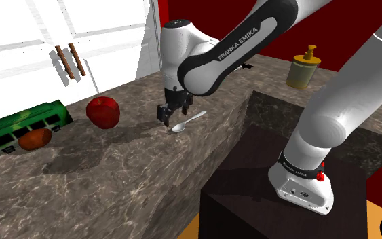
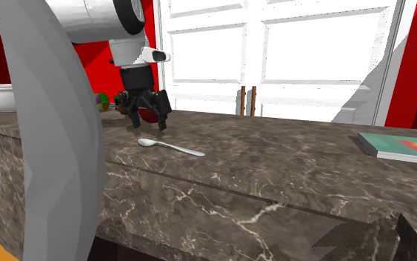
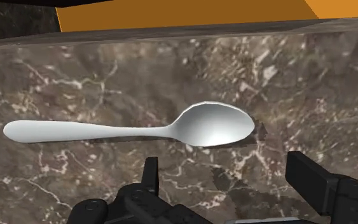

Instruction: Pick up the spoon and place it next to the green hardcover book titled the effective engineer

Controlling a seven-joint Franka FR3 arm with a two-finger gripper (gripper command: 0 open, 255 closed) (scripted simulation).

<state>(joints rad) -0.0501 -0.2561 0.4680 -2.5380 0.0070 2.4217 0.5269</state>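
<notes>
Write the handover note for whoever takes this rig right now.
Black two-fingered hand: open, holding nothing, hovering close by the silver-grey spoon.
Spoon: lies flat on the brown marbled counter, bowl up.
Flat teal-green book: on the same counter, far toward the second exterior view's right.
Done: approach.
Left: grasp, lift, carry, set down beside the book.

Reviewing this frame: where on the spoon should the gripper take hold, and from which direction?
Probably the slim handle just behind the bowl, from straight above. The spoon lies flat, bowl up, on the marble counter, so only its narrow sides offer purchase. The open gripper hovers by the bowl; it should straddle the handle crosswise.
</notes>
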